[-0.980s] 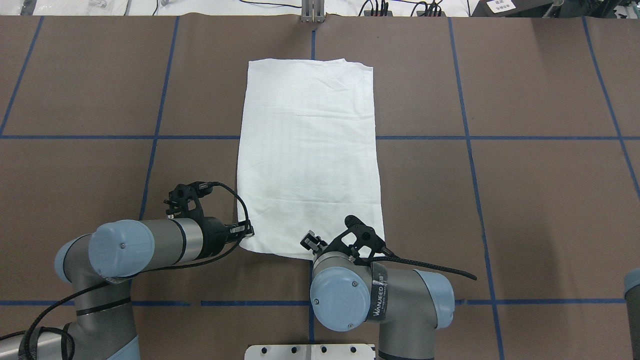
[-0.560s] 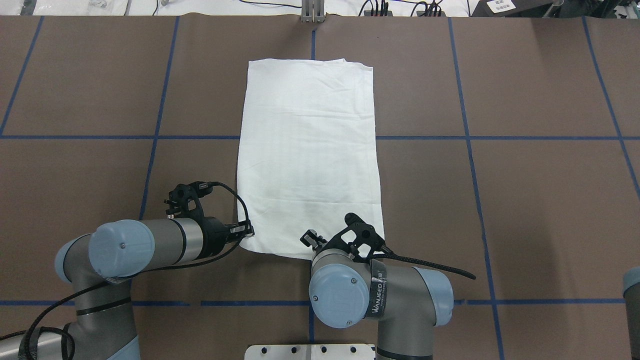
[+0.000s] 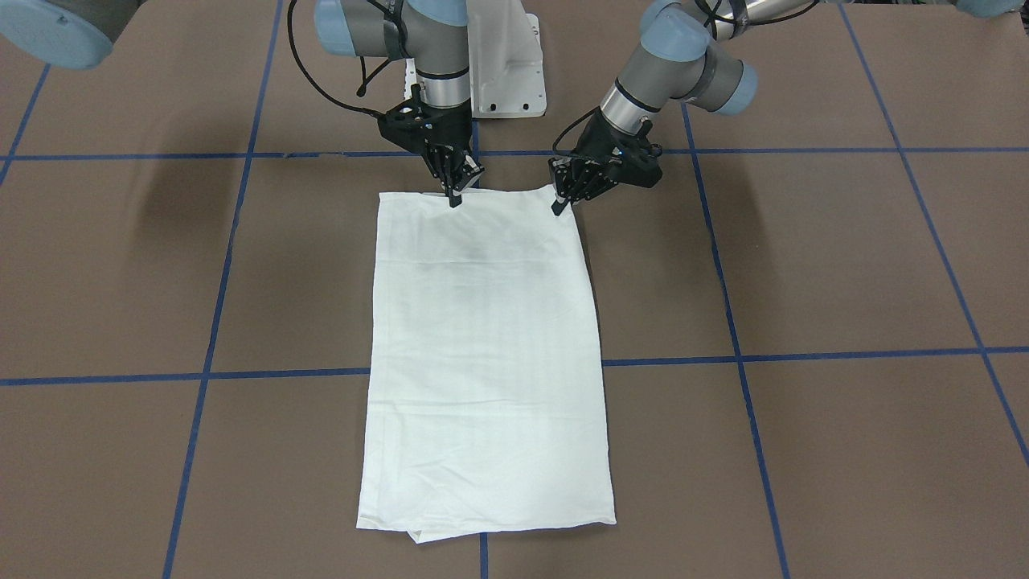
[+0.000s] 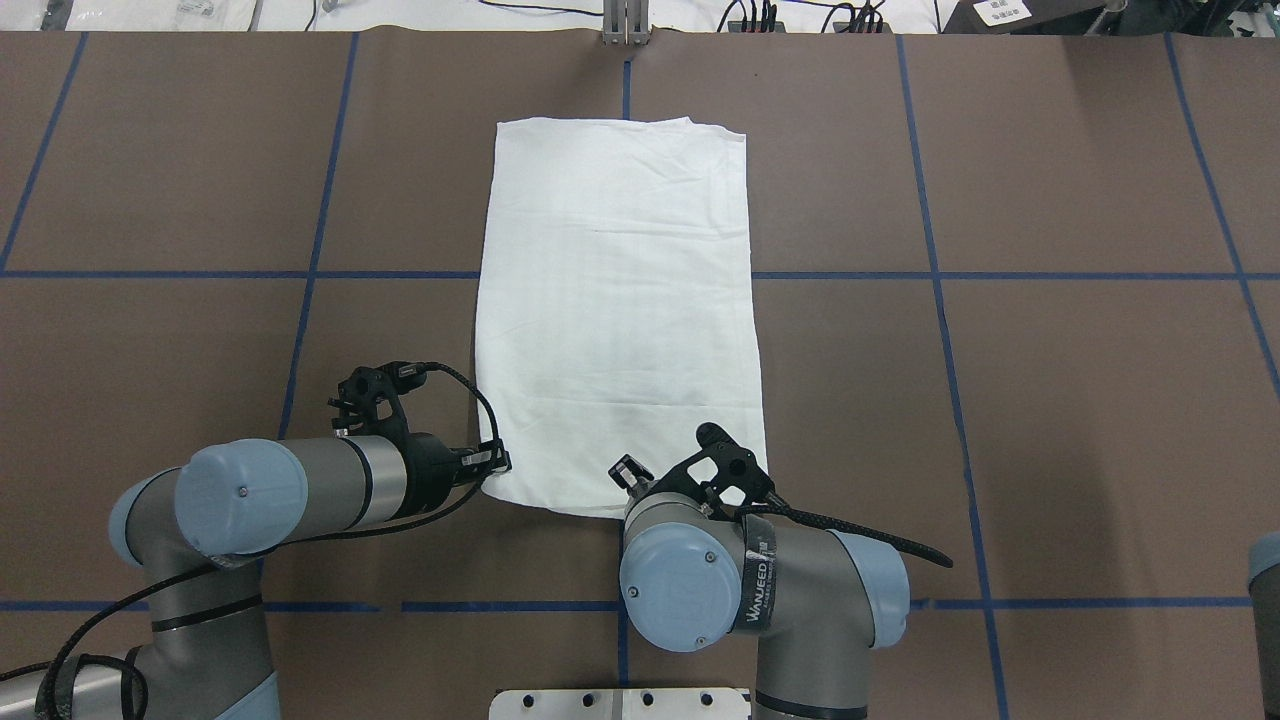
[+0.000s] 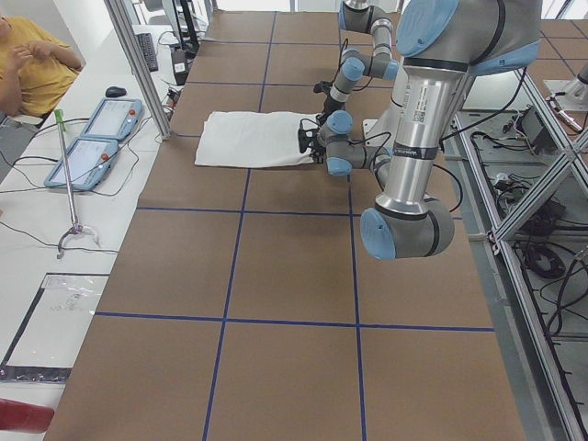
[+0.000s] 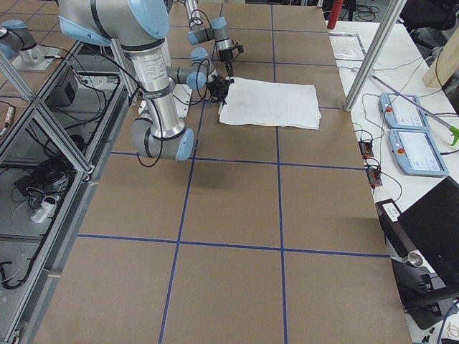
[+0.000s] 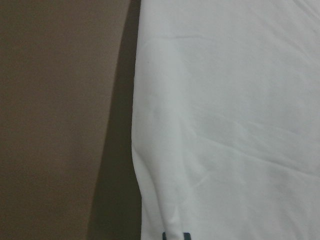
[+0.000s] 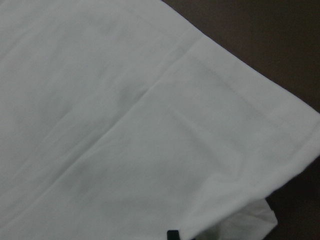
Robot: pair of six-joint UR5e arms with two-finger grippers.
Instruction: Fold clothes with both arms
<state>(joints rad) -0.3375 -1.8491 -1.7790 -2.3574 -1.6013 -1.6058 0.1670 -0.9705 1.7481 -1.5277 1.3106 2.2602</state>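
Observation:
The white T-shirt (image 4: 615, 300) lies flat, folded into a long rectangle, in the middle of the brown table; it also shows in the front view (image 3: 482, 362). No text, collar or label shows. My left gripper (image 4: 493, 463) is down at the shirt's near left corner (image 3: 559, 205). My right gripper (image 4: 628, 475) is down on the shirt's near edge, about midway (image 3: 455, 195). Both wrist views show white cloth (image 7: 225, 125) (image 8: 125, 125), with dark fingertips close together at the bottom edge. Both grippers look shut on the cloth.
Blue tape lines (image 4: 620, 273) divide the brown table into squares. The white pedestal (image 3: 502, 56) stands between the arm bases. Cables (image 4: 800, 15) lie beyond the far edge. Two tablets (image 5: 96, 138) and a metal post (image 5: 138, 64) stand past the table's far side.
My right gripper has closed on the shirt's near edge. The left arm and the shirt's body have not moved.

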